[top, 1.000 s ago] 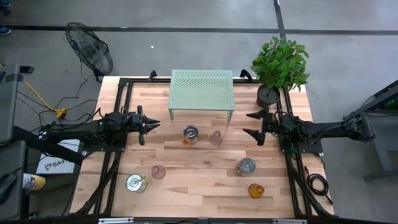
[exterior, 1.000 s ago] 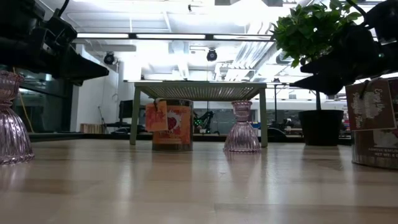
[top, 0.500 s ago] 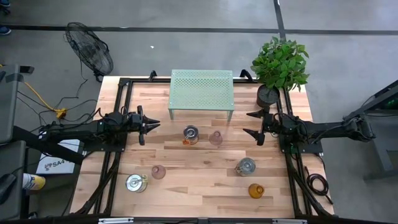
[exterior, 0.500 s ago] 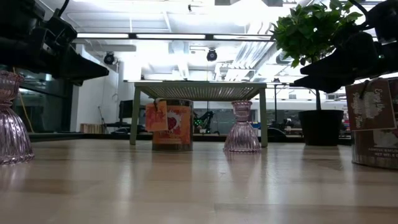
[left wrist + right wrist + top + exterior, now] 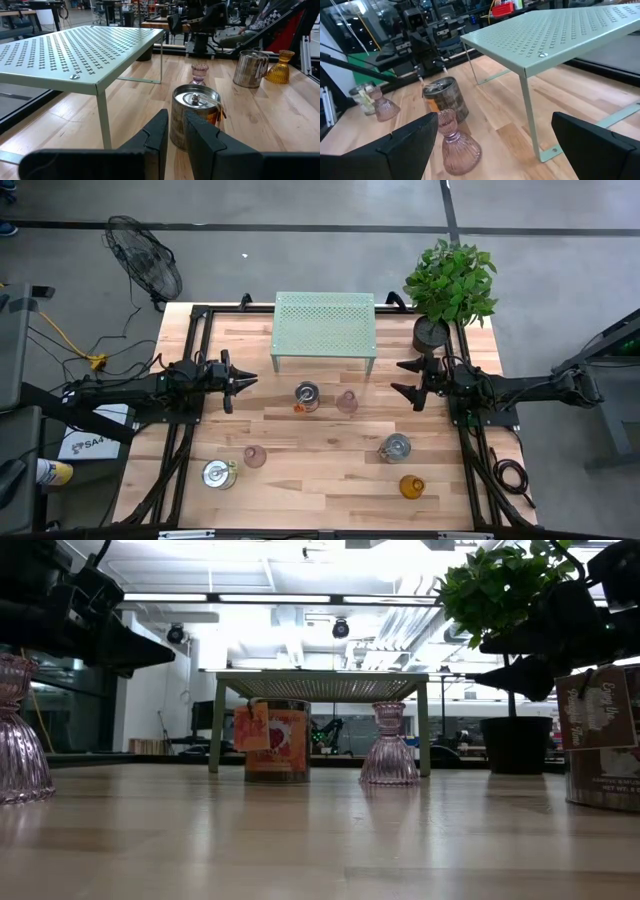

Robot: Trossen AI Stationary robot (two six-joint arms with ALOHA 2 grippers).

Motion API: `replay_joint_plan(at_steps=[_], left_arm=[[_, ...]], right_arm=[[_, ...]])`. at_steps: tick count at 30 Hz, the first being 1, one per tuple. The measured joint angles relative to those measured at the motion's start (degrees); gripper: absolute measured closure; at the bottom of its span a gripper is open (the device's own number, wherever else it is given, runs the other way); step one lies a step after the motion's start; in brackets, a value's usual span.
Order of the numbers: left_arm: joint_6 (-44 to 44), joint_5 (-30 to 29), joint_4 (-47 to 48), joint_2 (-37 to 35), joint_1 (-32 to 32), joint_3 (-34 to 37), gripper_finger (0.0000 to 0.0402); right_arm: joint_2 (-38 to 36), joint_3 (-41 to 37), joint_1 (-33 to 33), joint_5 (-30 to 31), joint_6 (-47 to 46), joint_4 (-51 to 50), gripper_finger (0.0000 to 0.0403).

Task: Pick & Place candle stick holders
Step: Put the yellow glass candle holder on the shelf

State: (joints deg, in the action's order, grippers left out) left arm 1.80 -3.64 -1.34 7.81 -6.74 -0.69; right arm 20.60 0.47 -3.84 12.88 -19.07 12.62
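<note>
the left arm reaches in from the table's left edge, stretched out level, its wrist pointing toward the middle; the left gripper (image 5: pixel 243 382) hangs above the tabletop with its two dark fingers (image 5: pixel 159 134) nearly together, holding nothing; the right arm comes in from the right edge, also level, and the right gripper (image 5: pixel 402 378) hovers with its fingers (image 5: pixel 410 142) spread wide, empty

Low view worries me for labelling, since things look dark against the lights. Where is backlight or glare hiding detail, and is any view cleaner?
Low view: bright ceiling lights behind leave the plant and both grippers as silhouettes. High view: even light, faint shadows; the silver holder reads clearly. Right wrist view: the pink glass holder is sharp, the room behind soft.
</note>
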Motion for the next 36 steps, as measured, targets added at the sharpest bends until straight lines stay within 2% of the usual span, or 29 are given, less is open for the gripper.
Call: replay_joint_plan(at_steps=[9,23,29,36], left_arm=[[0.0,0.0,0.0,0.0,0.0,0.0,0.0344],[0.0,0.0,0.0,0.0,0.0,0.0,0.0344],[0.0,0.0,0.0,0.0,0.0,0.0,0.0344],[0.0,0.0,0.0,0.0,0.0,0.0,0.0344]], right_arm=[[0.02,3.35,0.11,1.81,-1.53,-2.96,0.0017],[0.82,14.79,0.11,4.9,-2.08,-18.69,0.0017],[6.09,21.81,0.53,4.56,-2.36,-26.34,0.0017],[15.55,31.34,6.55,5.17,-6.75,-38.57,0.0017]])
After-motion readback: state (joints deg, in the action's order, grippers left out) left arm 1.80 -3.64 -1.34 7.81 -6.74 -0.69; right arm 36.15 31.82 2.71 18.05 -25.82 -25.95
